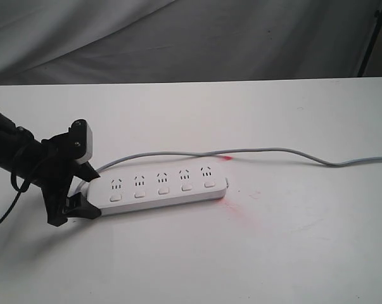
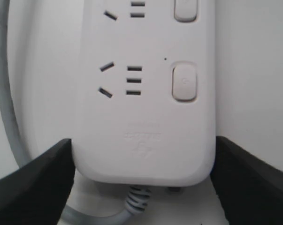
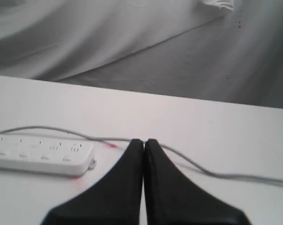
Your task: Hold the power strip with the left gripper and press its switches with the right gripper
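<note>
the power strip [image 1: 162, 185] is lying flat on the white table [image 1: 273, 253], left of the middle in the exterior view. it is a long glossy white plastic bar with rounded corners. i am counting five sockets along it, and the switches [image 1: 163, 190], small rounded rectangles, are running in a row just beside them.

the left tool [image 1: 92, 190] is straddling the strip's cord end. its matte black jaws are standing wide, and in the left wrist view each one is meeting a long edge of the strip, so i am reading it as clamping the strip across its width.

the right tool [image 3: 143, 143] is showing only in its own wrist view. its two black tapered jaws are pressing together with nothing between them, apart from the strip.

the thin grey cord [image 1: 273, 152] is looping out of the held end and trailing across the table behind the strip. a faint red smear [image 1: 241, 212] is marking the table by the strip's free end. creased grey cloth [image 1: 178, 38] is hanging behind the table.
</note>
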{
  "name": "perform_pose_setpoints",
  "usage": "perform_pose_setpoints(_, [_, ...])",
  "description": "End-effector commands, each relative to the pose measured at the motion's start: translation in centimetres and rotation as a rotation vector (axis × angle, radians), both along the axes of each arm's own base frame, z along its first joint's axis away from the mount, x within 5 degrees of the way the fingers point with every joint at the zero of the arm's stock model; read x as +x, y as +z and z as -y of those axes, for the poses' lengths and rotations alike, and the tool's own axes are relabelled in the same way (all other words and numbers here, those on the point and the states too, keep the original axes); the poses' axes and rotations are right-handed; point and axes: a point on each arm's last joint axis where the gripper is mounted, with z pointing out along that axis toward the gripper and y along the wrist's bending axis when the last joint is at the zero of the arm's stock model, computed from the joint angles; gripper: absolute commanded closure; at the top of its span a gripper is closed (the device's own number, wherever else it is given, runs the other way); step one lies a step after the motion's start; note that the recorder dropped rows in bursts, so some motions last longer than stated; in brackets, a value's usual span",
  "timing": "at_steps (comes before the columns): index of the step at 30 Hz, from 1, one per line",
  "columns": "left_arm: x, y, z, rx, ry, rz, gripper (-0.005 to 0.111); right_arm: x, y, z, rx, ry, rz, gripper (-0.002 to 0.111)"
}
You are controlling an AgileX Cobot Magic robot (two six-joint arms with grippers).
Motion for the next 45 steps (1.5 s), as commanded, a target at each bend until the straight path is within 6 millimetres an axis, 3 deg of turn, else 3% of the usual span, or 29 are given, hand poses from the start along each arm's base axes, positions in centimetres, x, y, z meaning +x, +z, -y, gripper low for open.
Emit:
perform_pose_setpoints(1, [0.0, 0.2, 0.2, -0.007, -0.005, -0.003, 0.037, -1.2, 4.8, 0.3, 0.0, -0.016, 0.061, 0.108])
perform_pose_setpoints(4, [0.0, 0.2, 0.2, -0.007, -0.005, -0.003, 0.037, -0.9, 7.8, 0.3, -0.005, -0.021, 0.028, 0.108])
perform_pose_setpoints(8, [0.0, 0.2, 0.2, -0.007, -0.005, -0.003, 0.037, 1.3, 11.6, -0.1, -0.017, -0.014, -0.059, 0.108])
perform_pose_setpoints(12, [0.0, 0.2, 0.2, -0.007, -0.005, -0.003, 0.037, 4.4, 13.1, -1.2, -0.036, 0.035, -0.151, 0.108])
perform_pose_setpoints(16, [0.0, 0.2, 0.2, -0.007, -0.005, -0.003, 0.037, 8.7, 12.1, -4.7, -0.043, 0.193, -0.337, 0.108])
perform_pose_setpoints(19, [0.0, 0.2, 0.2, -0.007, -0.005, -0.003, 0.037, 10.0, 11.0, -7.4, -0.077, 0.305, -0.487, 0.108])
perform_pose_setpoints(23, [0.0, 0.2, 0.2, -0.007, -0.005, -0.003, 0.037, 11.2, 10.0, -11.1, -0.285, 0.578, -0.615, 0.108])
perform_pose_setpoints(31, [0.0, 0.2, 0.2, -0.007, -0.005, -0.003, 0.037, 12.8, 8.4, -13.1, -0.409, 0.749, -0.656, 0.108])
perform_pose_setpoints(37, [0.0, 0.2, 0.2, -0.007, -0.005, -0.003, 0.037, 14.4, 7.6, -14.8, -0.407, 0.83, -0.646, 0.108])
perform_pose_setpoints(45, [0.0, 0.2, 0.2, -0.007, -0.005, -0.003, 0.037, 19.0, 8.6, -18.0, -0.472, 0.911, -0.578, 0.108])
